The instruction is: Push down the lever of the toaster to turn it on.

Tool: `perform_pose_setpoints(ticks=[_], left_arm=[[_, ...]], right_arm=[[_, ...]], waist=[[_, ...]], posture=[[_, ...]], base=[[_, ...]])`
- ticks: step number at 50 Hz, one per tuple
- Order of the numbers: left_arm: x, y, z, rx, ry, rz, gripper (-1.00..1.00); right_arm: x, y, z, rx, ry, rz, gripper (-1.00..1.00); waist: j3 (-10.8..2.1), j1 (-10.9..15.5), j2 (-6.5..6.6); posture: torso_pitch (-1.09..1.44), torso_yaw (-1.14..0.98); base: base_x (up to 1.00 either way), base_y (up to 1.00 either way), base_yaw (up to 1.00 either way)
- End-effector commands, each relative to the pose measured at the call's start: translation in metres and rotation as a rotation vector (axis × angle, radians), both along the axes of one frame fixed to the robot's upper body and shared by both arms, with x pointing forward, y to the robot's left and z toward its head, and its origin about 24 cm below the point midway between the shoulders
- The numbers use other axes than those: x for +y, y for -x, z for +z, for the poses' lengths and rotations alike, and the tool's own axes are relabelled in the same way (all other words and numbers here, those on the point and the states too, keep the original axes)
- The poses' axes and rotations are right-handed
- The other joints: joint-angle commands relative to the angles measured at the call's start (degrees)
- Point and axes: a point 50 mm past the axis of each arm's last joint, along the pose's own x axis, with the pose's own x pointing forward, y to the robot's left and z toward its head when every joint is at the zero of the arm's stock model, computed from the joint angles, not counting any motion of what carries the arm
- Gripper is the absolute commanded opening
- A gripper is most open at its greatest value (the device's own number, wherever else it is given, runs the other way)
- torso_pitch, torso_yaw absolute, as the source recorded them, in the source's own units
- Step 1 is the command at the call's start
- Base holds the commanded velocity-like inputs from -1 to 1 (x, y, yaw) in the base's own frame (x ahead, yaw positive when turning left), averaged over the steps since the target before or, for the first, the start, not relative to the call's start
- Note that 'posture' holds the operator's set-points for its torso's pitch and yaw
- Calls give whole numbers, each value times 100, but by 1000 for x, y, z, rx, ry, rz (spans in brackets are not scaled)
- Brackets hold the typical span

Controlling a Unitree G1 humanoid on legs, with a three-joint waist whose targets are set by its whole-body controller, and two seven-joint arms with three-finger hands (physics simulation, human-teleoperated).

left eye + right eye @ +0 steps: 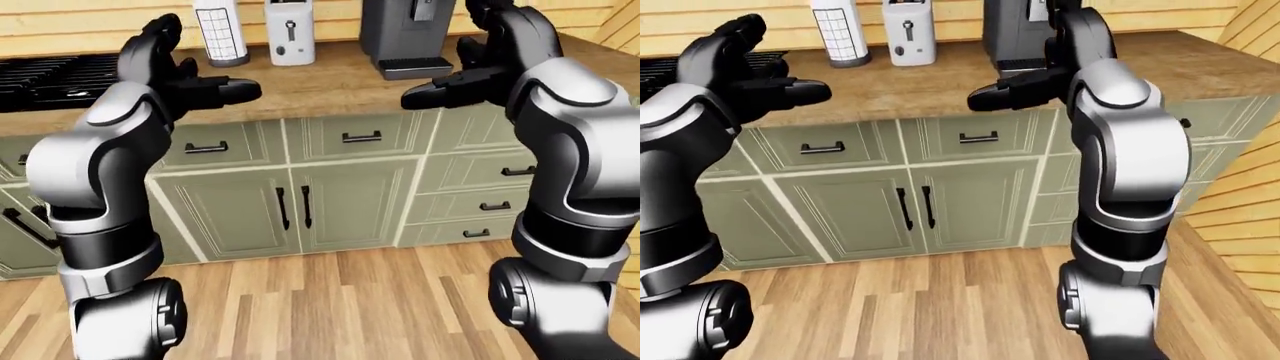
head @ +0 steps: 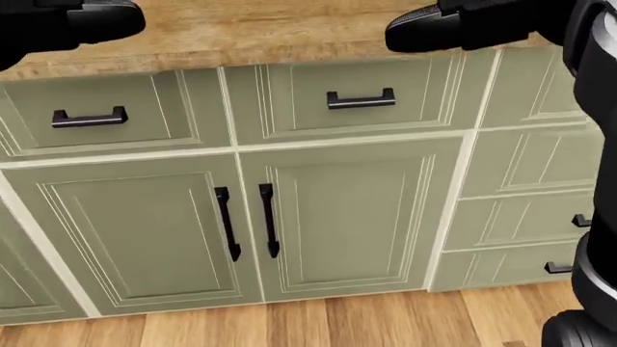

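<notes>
A white toaster (image 1: 290, 32) stands at the wall end of the wooden counter (image 1: 330, 82), its dark lever (image 1: 291, 29) facing me and high in its slot. Both my hands are raised over the counter's near edge, well short of the toaster. My left hand (image 1: 215, 88) is open, fingers pointing right, below and left of the toaster. My right hand (image 1: 440, 88) is open too, fingers pointing left, below and right of it. Neither holds anything. The head view looks down at the cabinets and shows my hands and much of my right arm.
A white paper towel roll (image 1: 220, 34) stands left of the toaster and a dark coffee machine (image 1: 408, 34) to its right. A black stove (image 1: 55, 75) lies at far left. Green cabinet doors (image 2: 338, 217) and drawers sit under the counter, over wood flooring.
</notes>
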Motion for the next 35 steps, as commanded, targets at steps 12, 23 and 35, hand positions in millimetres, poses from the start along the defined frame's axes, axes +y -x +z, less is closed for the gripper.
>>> perform_pose_setpoints(ticks=[12,23,35], left_arm=[[-9,7,28,-121,-9,-26,100],[-12,8,33,-125,-17,-36,100],[-11,8,29,-120,-15,-33,100]], right_arm=[[-4,8,24,-112,4,-16,100],[-8,11,25,-116,1,-23,100],[-7,9,20,-107,0,-20,100]], waist=[[-207,36,-516],[-171,-63,265],[-182,84,-335]], posture=[[0,0],[0,0],[0,0]], base=[[20,24,0],[20,24,0],[20,13,0]])
